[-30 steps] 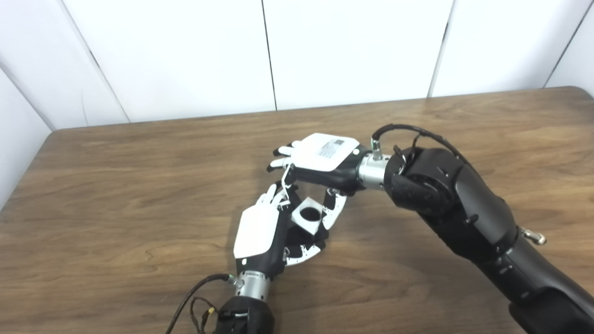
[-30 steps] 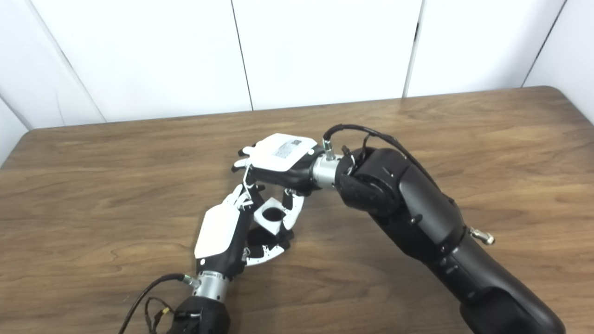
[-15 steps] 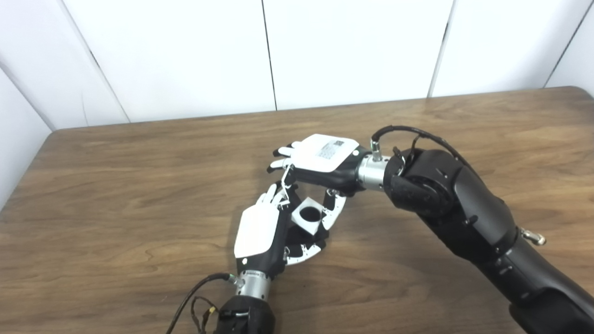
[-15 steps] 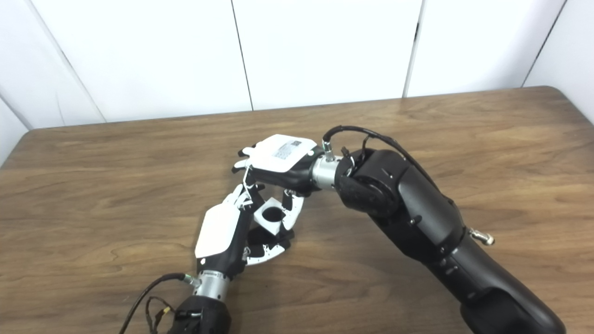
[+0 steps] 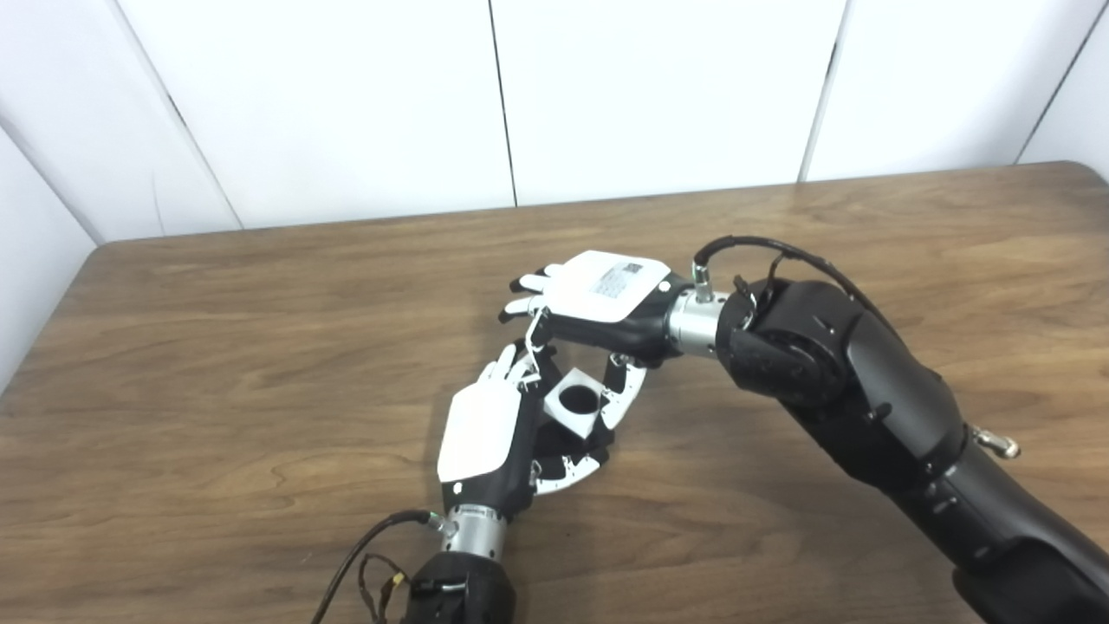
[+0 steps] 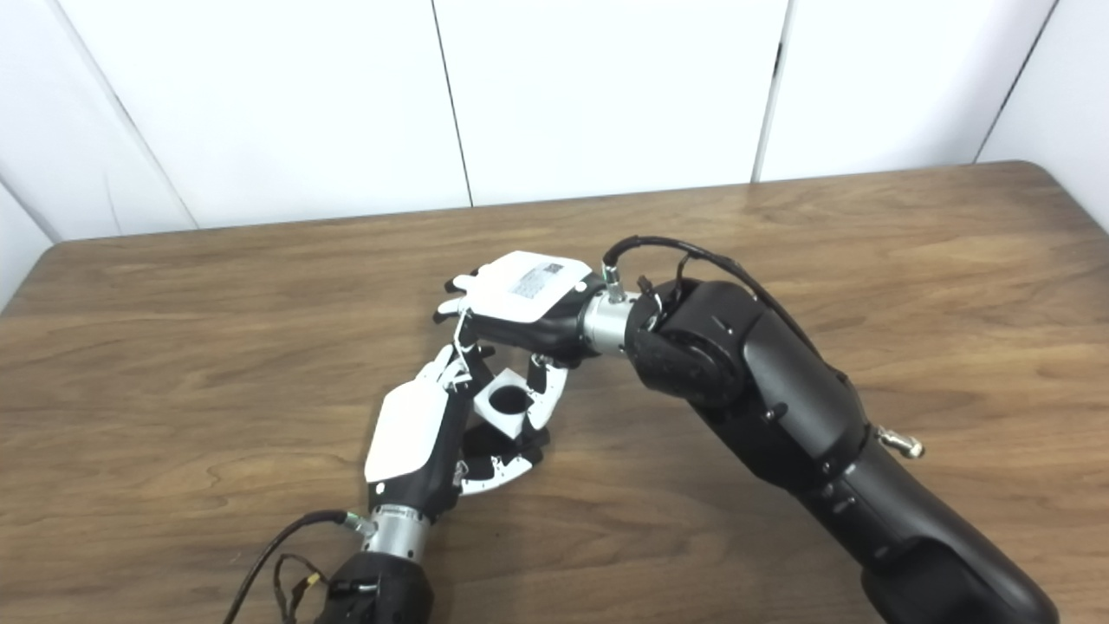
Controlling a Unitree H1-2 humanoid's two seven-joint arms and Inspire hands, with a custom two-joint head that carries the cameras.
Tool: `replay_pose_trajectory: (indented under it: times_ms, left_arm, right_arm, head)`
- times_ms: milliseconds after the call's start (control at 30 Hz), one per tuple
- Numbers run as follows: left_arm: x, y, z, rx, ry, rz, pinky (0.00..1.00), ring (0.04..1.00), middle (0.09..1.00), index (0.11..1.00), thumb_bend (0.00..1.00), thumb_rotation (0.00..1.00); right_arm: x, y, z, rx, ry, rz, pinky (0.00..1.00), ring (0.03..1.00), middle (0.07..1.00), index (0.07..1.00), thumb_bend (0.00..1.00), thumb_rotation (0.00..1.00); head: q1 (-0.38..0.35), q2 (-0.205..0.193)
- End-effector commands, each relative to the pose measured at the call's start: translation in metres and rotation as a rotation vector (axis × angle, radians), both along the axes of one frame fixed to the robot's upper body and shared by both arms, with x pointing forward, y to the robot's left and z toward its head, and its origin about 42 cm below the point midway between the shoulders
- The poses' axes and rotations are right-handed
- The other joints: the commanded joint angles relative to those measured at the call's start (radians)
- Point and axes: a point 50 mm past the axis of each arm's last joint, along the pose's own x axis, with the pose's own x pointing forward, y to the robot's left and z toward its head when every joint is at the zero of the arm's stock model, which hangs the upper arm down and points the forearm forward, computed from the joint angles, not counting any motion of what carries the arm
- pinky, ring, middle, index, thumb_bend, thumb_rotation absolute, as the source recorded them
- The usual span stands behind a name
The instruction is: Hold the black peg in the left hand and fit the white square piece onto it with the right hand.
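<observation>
The white square piece (image 5: 573, 407) sits between my two hands near the table's middle, tilted, with a dark round centre facing up. My right hand (image 5: 606, 299) reaches in from the right, palm down, its thumb (image 5: 622, 394) on the piece's right side and its fingers (image 5: 530, 342) on the left; it is part open around the piece. My left hand (image 5: 485, 433) comes up from below with its fingers curled under the piece. The black peg (image 6: 511, 399) shows only as the dark round inside the piece's hole; the rest is hidden by the piece and the fingers.
The brown wooden table (image 5: 217, 347) runs to a white panelled wall at the back. A loose cable (image 5: 364, 555) hangs by my left wrist near the front edge. My bulky right forearm (image 5: 866, 407) crosses the table's right half.
</observation>
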Motion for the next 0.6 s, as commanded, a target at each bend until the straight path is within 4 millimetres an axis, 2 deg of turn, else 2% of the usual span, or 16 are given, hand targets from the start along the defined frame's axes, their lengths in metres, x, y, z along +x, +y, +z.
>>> replay_pose_trajectory:
  times_ms: [0, 200, 567]
  left_arm:
    - [-0.002, 0.0, -0.0156, 0.049, 0.072, 0.017, 0.93, 0.965, 0.88, 0.615, 0.84, 0.21]
    - [-0.0012, -0.0006, -0.016, 0.048, 0.073, 0.021, 0.93, 0.962, 0.882, 0.647, 0.88, 0.23]
    - [0.0007, -0.0017, -0.0156, 0.042, 0.074, 0.028, 0.94, 0.967, 0.894, 0.691, 0.89, 0.24]
  right_arm:
    - [0.0029, 0.0006, 0.0091, -0.005, -0.033, 0.026, 1.0, 1.0, 0.936, 0.608, 0.95, 0.32]
    - [0.0044, -0.0019, 0.0085, -0.006, -0.024, 0.022, 1.0, 1.0, 0.936, 0.612, 0.97, 0.33]
    - [0.0068, -0.004, 0.0123, -0.015, -0.028, 0.018, 1.0, 1.0, 0.939, 0.613, 0.96, 0.35]
  head:
    - [0.001, 0.001]
    - [0.001, 0.001]
    - [0.004, 0.001]
